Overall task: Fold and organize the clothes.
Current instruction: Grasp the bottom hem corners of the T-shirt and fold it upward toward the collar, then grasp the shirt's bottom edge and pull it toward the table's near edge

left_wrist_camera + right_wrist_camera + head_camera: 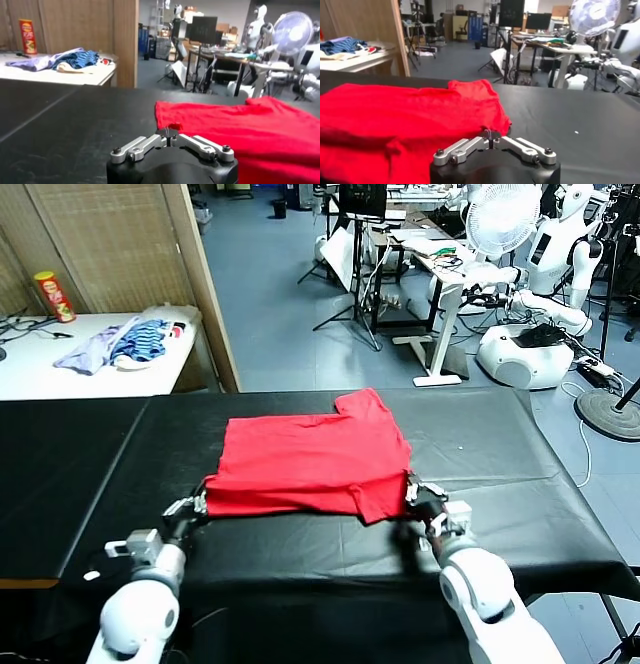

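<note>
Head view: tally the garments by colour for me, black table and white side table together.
Red: 1, the T-shirt on the black table.
Lilac: 1, the lilac garment on the white side table.
Blue-striped: 1, the striped garment beside it.
Cream: 1, the garment by the striped one.
Total: at least 4 garments.

Black-covered table (500, 474), matte and faintly creased, spanning the whole workspace ahead. Directly on it, one red T-shirt (310, 464), partly folded, its near edge held up by both grippers, a sleeve jutting from the far edge. Near-left corner of the shirt at the left gripper (197, 506), a small red pinch of cloth between its closed tips; near-right corner at the right gripper (425, 496), likewise closed at the hem. Beyond the right gripper, bare black surface with a tiny pale speck (576, 132).
</note>
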You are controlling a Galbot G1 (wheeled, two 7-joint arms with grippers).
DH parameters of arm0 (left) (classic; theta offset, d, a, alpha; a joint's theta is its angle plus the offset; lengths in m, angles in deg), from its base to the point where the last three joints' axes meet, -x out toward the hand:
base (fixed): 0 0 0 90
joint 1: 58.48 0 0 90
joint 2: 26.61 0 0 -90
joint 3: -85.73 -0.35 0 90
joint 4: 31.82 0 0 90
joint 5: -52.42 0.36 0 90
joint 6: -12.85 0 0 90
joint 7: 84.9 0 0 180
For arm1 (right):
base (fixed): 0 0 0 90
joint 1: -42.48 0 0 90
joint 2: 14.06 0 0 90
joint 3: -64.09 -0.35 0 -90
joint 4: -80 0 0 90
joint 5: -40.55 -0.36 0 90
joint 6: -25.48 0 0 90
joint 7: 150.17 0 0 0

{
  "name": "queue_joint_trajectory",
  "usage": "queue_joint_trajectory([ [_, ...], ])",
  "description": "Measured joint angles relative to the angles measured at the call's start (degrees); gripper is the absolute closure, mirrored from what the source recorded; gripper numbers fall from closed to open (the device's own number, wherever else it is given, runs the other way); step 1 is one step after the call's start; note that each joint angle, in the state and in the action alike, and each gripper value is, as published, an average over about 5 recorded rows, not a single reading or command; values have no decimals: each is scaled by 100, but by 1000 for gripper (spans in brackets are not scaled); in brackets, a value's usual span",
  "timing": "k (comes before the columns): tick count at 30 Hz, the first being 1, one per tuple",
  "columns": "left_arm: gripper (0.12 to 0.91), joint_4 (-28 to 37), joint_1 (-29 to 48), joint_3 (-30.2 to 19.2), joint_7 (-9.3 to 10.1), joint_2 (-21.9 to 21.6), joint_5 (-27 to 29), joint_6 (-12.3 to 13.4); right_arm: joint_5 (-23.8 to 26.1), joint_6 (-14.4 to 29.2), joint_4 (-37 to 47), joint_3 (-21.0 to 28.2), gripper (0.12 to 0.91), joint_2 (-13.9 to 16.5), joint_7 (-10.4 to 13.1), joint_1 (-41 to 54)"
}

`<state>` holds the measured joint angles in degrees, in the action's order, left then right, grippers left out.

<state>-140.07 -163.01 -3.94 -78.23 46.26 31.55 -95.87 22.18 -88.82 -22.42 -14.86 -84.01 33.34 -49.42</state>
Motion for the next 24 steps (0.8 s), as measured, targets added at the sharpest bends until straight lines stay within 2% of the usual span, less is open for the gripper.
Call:
queue_joint_trajectory([
  [3,889,77,92,-55,-22,-18,33,-30,-8,41,-20,-47,794,61,-148,-44],
  [5,844,71,86,-65,-42,-34,62,-35,-9,-1,-127,-97,680,123,-193,-138],
  [11,531,-175,-170,12,-59,-131,5,-96,-33,-122,-664,-310,354,364,-193,-653],
  [14,368,-348,-357,67,-58,-185,-166,-169,-22,-111,-802,-391,253,413,-175,-927],
  [16,283,-420,-443,101,-37,-200,-339,-237,-12,-105,-828,-428,236,406,-162,-1078],
  [19,239,-441,-502,145,-22,-203,-614,-342,-1,-97,-817,-455,256,366,-153,-1231],
  [22,237,-389,-520,178,-51,-196,-882,-417,18,-91,-773,-442,349,307,-151,-1297],
  [24,269,-326,-521,190,-64,-185,-1018,-443,39,-90,-752,-428,441,269,-152,-1313],
])
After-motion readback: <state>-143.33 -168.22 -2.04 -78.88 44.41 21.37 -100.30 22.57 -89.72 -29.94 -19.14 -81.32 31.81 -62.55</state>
